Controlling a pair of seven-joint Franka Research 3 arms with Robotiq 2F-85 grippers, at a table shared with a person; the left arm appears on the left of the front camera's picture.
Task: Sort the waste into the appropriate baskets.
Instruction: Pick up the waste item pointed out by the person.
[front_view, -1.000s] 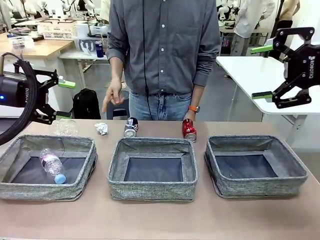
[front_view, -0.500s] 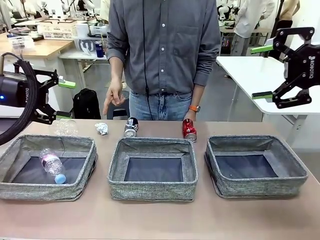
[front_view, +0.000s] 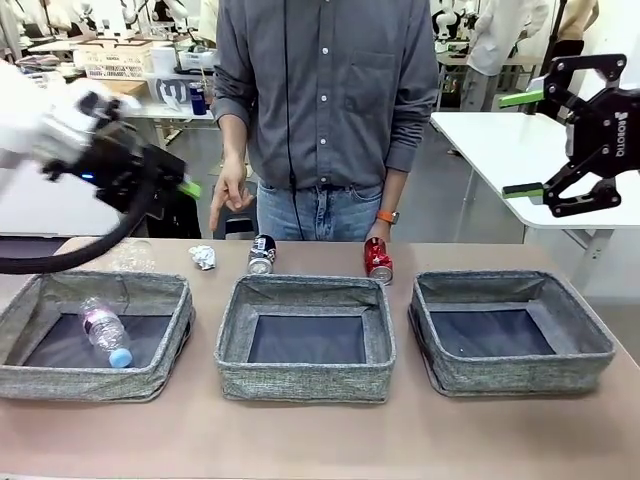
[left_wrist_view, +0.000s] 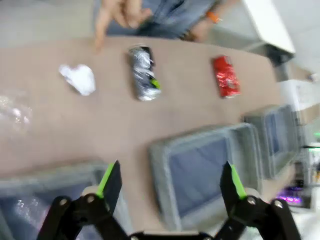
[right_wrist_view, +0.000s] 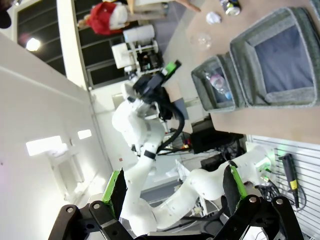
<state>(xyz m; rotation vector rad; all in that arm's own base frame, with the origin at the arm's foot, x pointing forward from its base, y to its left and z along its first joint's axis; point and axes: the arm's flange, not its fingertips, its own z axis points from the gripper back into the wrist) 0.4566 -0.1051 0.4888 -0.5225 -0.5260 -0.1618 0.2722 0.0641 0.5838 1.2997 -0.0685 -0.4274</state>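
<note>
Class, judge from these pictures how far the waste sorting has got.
Done: the pink-label bottle lies in the left basket. In hand: nothing; the left tool and right tool are open and empty. Left: the clear bottle, wad, black-and-white can and red can lie on the table's far side.

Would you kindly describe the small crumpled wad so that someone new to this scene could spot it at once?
On the tan table, three grey baskets stand in a row. Beyond the gap between the left basket and the middle basket lies the wad, left of the black-and-white can. It alone is a small crumpled white-silver lump, not a can or bottle.
</note>
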